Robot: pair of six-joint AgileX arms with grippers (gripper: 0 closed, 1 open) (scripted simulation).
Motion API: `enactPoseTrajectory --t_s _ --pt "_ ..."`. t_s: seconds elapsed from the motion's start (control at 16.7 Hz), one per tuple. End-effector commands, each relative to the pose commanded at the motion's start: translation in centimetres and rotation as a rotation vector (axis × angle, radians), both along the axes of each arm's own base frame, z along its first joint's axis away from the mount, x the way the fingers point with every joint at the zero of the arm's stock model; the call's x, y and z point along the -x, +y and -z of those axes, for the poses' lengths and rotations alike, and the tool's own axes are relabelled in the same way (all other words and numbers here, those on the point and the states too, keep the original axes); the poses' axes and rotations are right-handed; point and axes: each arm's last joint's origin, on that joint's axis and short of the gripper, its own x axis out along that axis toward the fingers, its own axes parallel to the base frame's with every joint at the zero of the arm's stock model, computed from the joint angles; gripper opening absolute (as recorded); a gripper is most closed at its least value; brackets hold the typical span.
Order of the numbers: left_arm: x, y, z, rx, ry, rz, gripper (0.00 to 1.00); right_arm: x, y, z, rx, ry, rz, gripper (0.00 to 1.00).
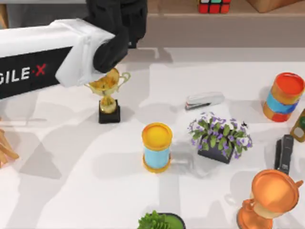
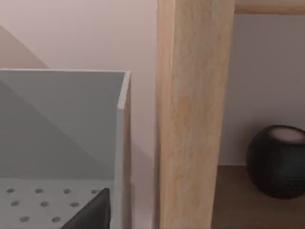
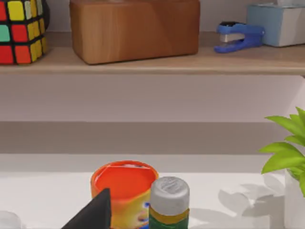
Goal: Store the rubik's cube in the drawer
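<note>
Nearest the overhead camera, the white left arm [image 1: 43, 59] with a black lettered band is seen reaching across the upper left of the white surface [image 1: 71, 162], its dark wrist above a small gold trophy on a black base [image 1: 108, 98]. Whether the left claw is wide or narrow cannot be told. From its wrist camera, the grey-walled drawer with a dotted floor [image 2: 62, 129] is seen just beside a light wood upright post [image 2: 190, 114], with a dark round speaker [image 2: 276, 162] on the shelf beyond.

The black-framed rubik's cube with red, green and yellow squares [image 1: 214, 5] is placed on the long light-wood shelf [image 1: 190, 9] at the far edge, well apart from the left arm. In the right wrist view it [image 3: 21, 31] stands beside a brown wooden block [image 3: 134, 28]. The right claw's state cannot be told; an orange-lidded striped cylinder [image 3: 125, 191] is seen close before it.
</note>
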Motion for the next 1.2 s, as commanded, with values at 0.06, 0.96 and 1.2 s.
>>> enactPoseTrajectory --t_s 0.06,0.96,1.2 --pt "-0.9 -2.5 1.6 -0.005 0.005 0.005 1.00 0.0 0.0 0.0 0.000 0.000 0.000 1.00" --pt "-1.6 -16.1 13.2 -0.026 0.006 -0.014 1.00 0.0 0.0 0.0 0.000 0.000 0.000 1.00" --pt "-2.8 -16.4 13.1 -0.024 0.003 -0.011 1.00 0.0 0.0 0.0 0.000 0.000 0.000 1.00"
